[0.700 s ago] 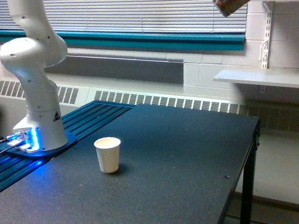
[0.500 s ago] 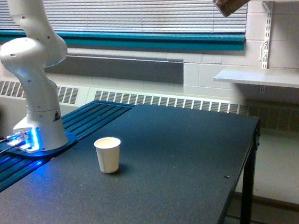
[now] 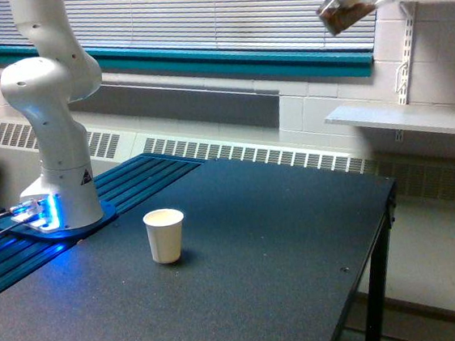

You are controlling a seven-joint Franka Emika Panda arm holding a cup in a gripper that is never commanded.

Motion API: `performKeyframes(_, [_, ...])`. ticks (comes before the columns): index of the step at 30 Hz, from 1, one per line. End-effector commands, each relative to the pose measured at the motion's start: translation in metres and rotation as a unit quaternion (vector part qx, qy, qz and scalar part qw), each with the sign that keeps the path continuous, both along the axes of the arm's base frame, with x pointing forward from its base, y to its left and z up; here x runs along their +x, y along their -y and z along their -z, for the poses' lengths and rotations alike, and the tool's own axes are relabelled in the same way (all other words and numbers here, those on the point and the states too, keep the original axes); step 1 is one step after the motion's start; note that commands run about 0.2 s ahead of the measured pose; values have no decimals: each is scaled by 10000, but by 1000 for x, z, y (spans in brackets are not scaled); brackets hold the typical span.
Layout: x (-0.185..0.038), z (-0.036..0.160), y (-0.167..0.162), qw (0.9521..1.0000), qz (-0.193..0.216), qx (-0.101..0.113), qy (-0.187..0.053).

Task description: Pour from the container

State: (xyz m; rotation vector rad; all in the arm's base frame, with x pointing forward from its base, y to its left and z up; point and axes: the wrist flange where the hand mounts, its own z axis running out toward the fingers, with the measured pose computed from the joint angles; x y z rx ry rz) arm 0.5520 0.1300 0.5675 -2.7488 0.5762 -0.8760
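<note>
Exterior view: a wide black speckled table (image 3: 247,282) fills the lower frame, with a white jointed robot arm (image 3: 47,100) rising from a blue-lit base at the exterior view's left. Behind both, white window blinds (image 3: 219,16) run above a teal sill, and white wall shelves (image 3: 405,119) sit at the exterior view's right. On the table, near the arm's base, stands a small opaque white paper cup (image 3: 165,235), upright and open. High at the top edge hangs the clear rounded container (image 3: 347,3) with brown nuts visible in its lower part; it is tilted in mid-air, well apart from the paper cup and off to the exterior view's right of it. The gripper is partly cropped out above the frame, so I cannot tell how its jaws stand.

The risk, as I judge it: the container already leans while far from and high above the cup. Any further tilt here would scatter nuts across the table or the floor beyond its edge.
</note>
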Motion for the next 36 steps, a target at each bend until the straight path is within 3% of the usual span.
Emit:
performKeyframes(1, [-18,8,-3,9996,-189,-218,-78])
performKeyframes(18, [-62,44,27,9986,-75,-482,-183])
performKeyframes(36, [-118,124,39,9946,-216,-579,-839])
